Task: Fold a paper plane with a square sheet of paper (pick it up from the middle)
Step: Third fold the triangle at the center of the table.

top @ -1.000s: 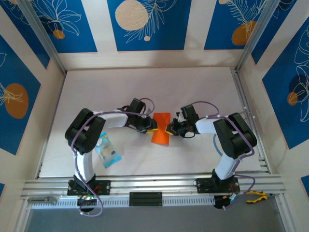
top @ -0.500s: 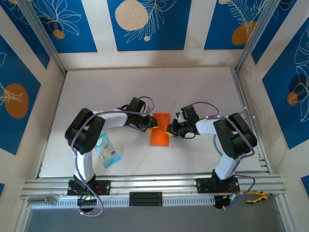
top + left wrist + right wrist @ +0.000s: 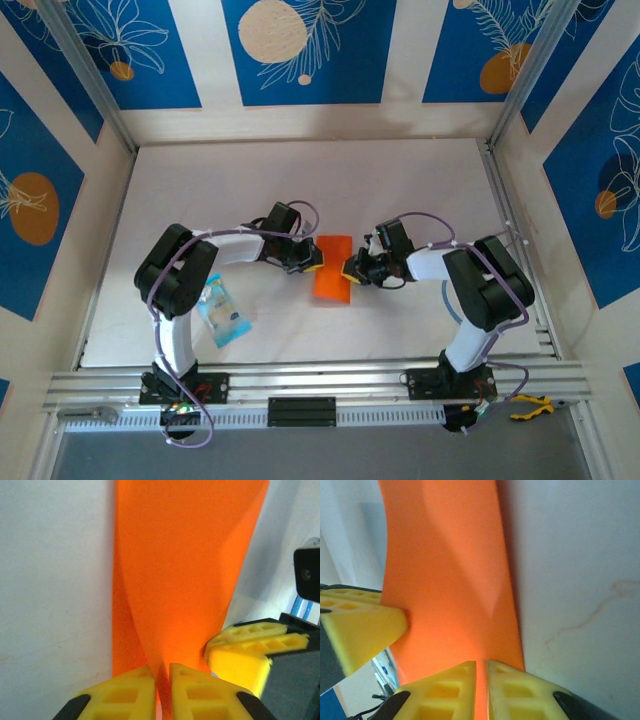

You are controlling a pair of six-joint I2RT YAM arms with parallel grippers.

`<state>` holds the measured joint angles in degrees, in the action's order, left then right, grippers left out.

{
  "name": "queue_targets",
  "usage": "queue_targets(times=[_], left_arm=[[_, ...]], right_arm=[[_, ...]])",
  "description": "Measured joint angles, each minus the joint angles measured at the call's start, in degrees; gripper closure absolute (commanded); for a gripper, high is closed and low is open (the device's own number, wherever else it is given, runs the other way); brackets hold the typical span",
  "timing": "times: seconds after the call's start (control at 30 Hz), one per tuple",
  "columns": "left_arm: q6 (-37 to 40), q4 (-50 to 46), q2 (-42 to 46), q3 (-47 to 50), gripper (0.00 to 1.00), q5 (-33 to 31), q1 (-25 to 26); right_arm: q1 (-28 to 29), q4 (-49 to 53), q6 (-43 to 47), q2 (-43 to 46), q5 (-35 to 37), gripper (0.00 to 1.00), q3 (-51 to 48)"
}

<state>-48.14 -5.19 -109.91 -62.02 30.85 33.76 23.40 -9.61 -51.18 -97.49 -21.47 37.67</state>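
Sheet: the orange sheet of paper (image 3: 333, 266) sits near the middle of the white table (image 3: 400, 180), between the two grippers. From above it looks like a narrow upright strip rather than a full square (the top view does not show whether it is doubled over or only curled up).
Sheet surface: plain and unmarked. In both wrist views it bows, with one part lifted off the table and another low against it.
Left gripper: the left gripper (image 3: 314, 264) meets the sheet's left edge about halfway along its length. In the left wrist view its yellow fingers (image 3: 122, 695) stand almost together with a thin sliver of orange between them, and they are closing on the paper's edge, not yet clamped.
Right gripper: the right gripper (image 3: 348, 270) is at the opposite edge, facing the left one. In the right wrist view its yellow fingers (image 3: 520, 690) are slightly apart and opening with orange in the gap between them, not pinching the sheet.
Grippers together: they are near each other across the strip. Each wrist camera catches the other gripper's yellow finger at the far side of the paper. I cannot tell whether that finger touches the paper there or sits just beside it.
Arms: both reach inward from their bases at the near edge, elbows turned outward.
Packet: a blue and clear packet (image 3: 224, 312) lies on the table beside the left arm, well apart from the sheet, and neither gripper touches it.
Table mark: a faint brownish line (image 3: 585, 610) runs across the white surface beside the paper.
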Motion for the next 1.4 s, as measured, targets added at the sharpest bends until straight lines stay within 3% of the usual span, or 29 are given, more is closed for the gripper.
queue_targets(times=[0.17,0.37,0.5,0.67,0.87,1.07,1.27,1.4], left_arm=[[-0.1,-1.2,1.7,0.5,0.93,-0.9,-0.5],[-1.6,-1.1,5.4,3.5,0.93,-0.8,-1.8],[-2.9,-0.8,7.5,5.8,0.93,-0.8,-2.6],[-5.0,-0.2,9.4,8.3,0.93,-0.9,-3.6],[-6.7,0.1,10.8,9.6,0.93,-0.9,-3.9],[-7.5,0.5,11.5,10.1,0.92,-0.9,-3.9],[-7.5,1.3,11.6,10.3,0.92,-0.9,-3.9],[-7.5,1.4,11.6,10.3,0.92,-0.9,-3.9]], right_arm=[[0.5,0.7,0.8,4.3,0.2,0.59,-1.8],[3.8,5.7,4.4,14.3,5.9,0.56,-1.7],[11.1,7.8,9.1,21.0,14.9,0.55,-1.9],[22.9,3.5,20.5,26.2,24.4,0.48,-5.0],[35.8,-0.8,37.0,22.6,36.6,0.48,-5.7],[44.4,-5.2,46.9,14.6,50.5,0.44,-3.8],[47.9,-5.9,49.9,6.4,63.1,0.43,0.5],[48.3,-5.8,50.3,4.6,67.2,0.48,0.8]])
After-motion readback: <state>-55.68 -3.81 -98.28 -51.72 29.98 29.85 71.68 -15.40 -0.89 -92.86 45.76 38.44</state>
